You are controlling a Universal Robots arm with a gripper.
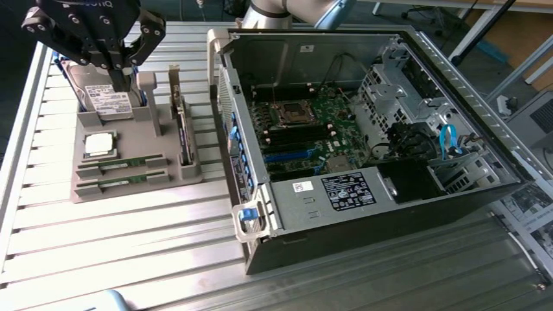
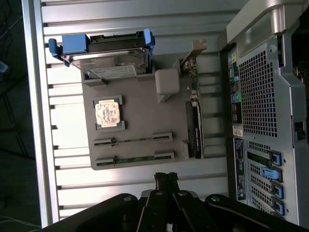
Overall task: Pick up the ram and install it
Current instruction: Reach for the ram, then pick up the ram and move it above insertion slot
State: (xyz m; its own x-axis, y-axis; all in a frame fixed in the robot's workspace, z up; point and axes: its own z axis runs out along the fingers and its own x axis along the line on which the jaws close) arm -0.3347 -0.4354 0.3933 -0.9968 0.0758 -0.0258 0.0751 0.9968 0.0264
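Note:
Two ram sticks lie on edge in slots at the near end of a grey holder tray [image 1: 168, 184]: one ram [image 1: 121, 162], [image 2: 133, 140] and a second ram [image 1: 121, 182], [image 2: 135, 158] beside it. My gripper [image 1: 121, 79] hangs high above the near end of the tray, by the rams. Its fingers are pressed together and hold nothing. In the wrist view the shut gripper [image 2: 166, 178] sits just off the tray's edge nearest the rams.
The open computer case [image 1: 484, 129] lies at the exterior view's right, its motherboard [image 1: 333, 120] with black and blue memory slots [image 1: 294, 146] exposed. The tray also holds a silver processor chip [image 1: 100, 144] and an upright expansion card [image 1: 181, 126]. Everything rests on a slatted aluminium table [image 1: 112, 240].

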